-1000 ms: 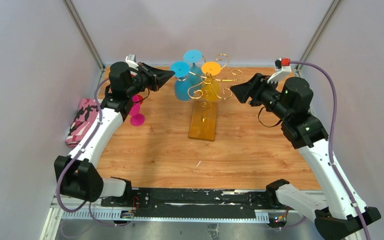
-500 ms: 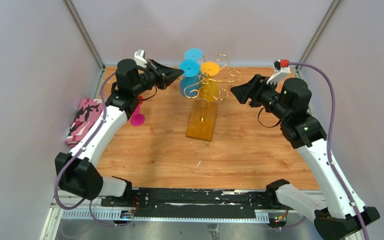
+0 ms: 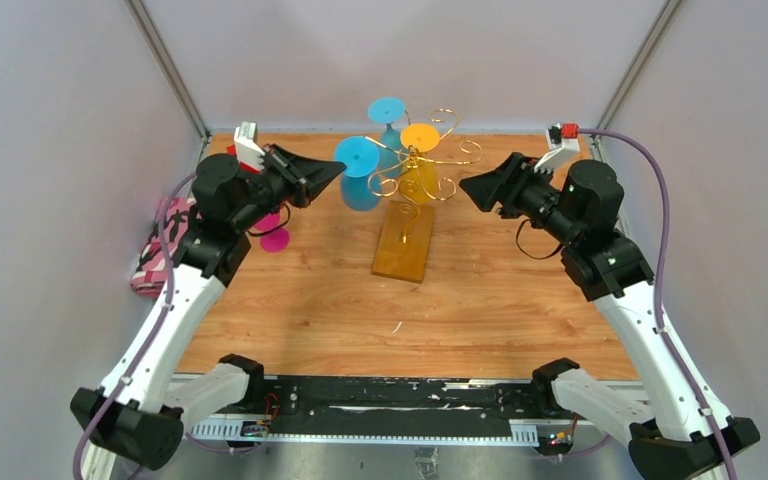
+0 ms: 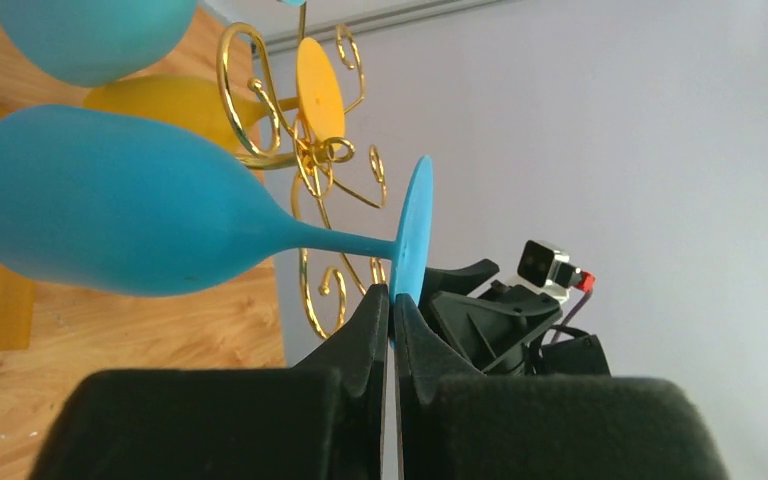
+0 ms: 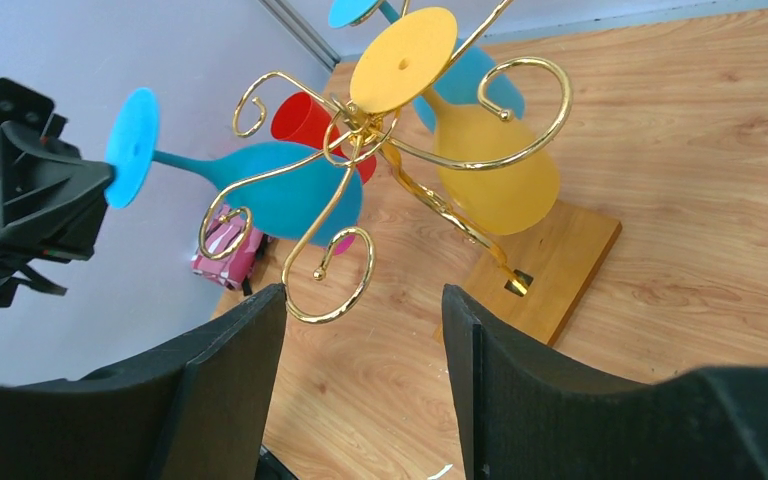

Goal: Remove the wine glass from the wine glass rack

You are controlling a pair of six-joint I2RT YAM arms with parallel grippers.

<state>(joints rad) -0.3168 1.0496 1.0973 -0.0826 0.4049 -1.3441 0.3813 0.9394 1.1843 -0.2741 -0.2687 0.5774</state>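
Glass (image 4: 130, 215) is hanging upside down from the left pincer (image 4: 392, 300), which is pinching its foot rim, likely so the stem slips free of the rack (image 3: 422, 165) just beyond. Right pincer (image 5: 360, 300) is hovering spread, facing the rack without touching it.

A robot lab cell: plain lilac wall panels (image 3: 50, 150), aluminium posts (image 3: 168, 65), wood-grain tabletop (image 3: 310, 290).

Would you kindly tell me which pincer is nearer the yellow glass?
Right. The right pincer hovers open just right of the yellow glass; the left pincer, shut on a blue glass, is farther to its left.
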